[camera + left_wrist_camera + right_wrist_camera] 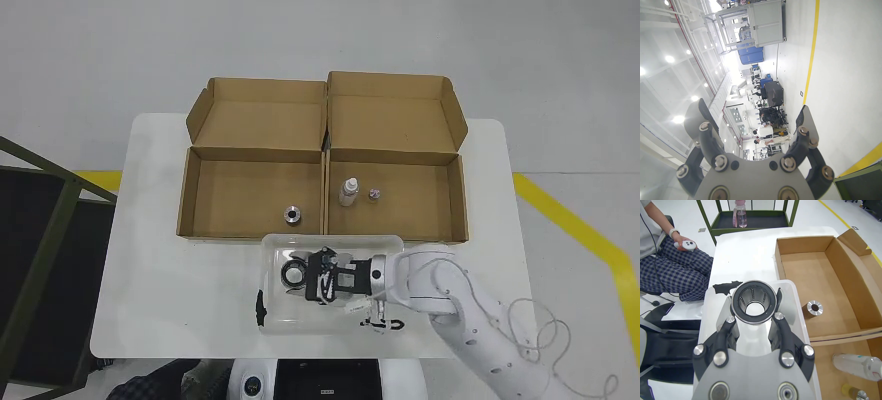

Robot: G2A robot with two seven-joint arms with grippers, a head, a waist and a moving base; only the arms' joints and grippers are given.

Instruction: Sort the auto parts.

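The right tool (754, 301) clamps a ringed metal bearing (754, 296) over the clear bin (797, 313) on the white table (745, 256), near open cardboard boxes (240, 195). The left tool (752, 106) gapes wide, facing a bright workshop hall. Yellow tape (575, 220) lines the grey floor.
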